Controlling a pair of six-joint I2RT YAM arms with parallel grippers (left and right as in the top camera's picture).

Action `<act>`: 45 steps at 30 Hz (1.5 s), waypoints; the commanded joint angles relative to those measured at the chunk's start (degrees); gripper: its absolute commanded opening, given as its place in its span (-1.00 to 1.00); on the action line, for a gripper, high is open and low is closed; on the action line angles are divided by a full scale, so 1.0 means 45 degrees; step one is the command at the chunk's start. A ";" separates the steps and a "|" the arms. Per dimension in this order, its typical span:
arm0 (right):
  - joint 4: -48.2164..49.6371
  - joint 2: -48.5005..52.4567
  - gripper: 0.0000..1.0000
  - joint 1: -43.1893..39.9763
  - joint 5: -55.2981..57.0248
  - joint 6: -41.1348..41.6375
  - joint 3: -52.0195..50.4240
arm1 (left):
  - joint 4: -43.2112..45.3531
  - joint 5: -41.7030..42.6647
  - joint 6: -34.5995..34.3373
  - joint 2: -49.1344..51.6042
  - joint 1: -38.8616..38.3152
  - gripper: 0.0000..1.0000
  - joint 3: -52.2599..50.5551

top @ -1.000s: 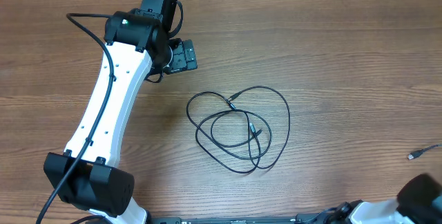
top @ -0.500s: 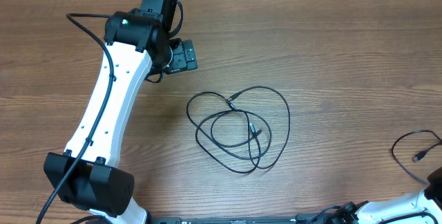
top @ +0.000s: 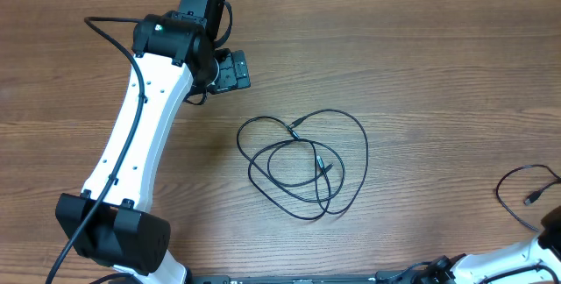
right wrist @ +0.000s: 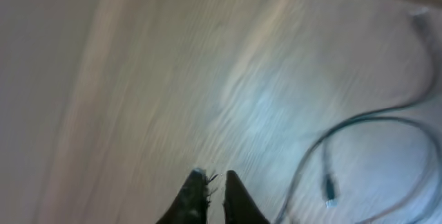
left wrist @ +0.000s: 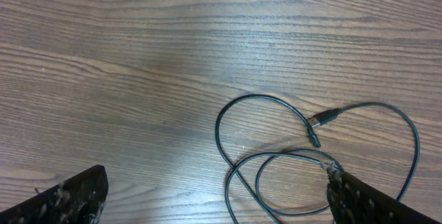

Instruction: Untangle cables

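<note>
Overhead view, contents: wooden table; tangled cables, thin and black, lying flat in several overlapping loops just off the table's centre toward 5 o'clock, with two small plugs inside the loops, one near the tangle's 12 o'clock and one near its middle. Separate cable, also thin and black, curved at the table's 4 o'clock edge and well apart from the tangle, its plug lying free on the wood. Left arm, white with black joints, reaching from 7 o'clock toward 11 o'clock. The left gripper is at the tangle's 11 o'clock, apart from it and touching no cord. Right arm shows only in part at the 5 o'clock corner. Left wrist view: fingers spread wide to both lower corners, nothing between them, loops of the tangle and a plug on the wood ahead toward 3 o'clock. Right wrist view, badly blurred: right gripper with its tips close together and a thin slit between them. The blur leaves it unclear whether they are parted or pressed together, and no cord is seen in them. The separate cable curves on the table at 3 o'clock of the tips.
</note>
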 commanded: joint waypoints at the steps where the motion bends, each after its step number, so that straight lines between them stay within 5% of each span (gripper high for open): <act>1: -0.0262 0.0005 -0.62 0.0777 -0.1996 -0.2113 0.0019 | -0.0024 0.0063 0.0010 -0.0311 -0.0087 0.99 0.0189; 6: -0.0821 0.0005 0.19 0.2278 -0.2035 -0.3279 0.0019 | -0.0024 0.0063 0.0010 -0.0311 -0.0087 0.99 0.0189; 11: -0.1545 0.0005 0.58 0.3915 -0.1885 -0.3643 0.0019 | -0.0024 0.0063 0.0010 -0.0311 -0.0087 0.99 0.0189; 24: -0.2603 0.0005 1.00 0.8155 -0.1214 -0.4867 -0.0437 | -0.0024 0.0063 0.0010 -0.0311 -0.0087 0.99 0.0189; 45: -0.0321 0.0005 0.86 1.3294 -0.1127 -0.5610 -0.7577 | -0.0024 0.0063 0.0010 -0.0311 -0.0087 0.99 0.0189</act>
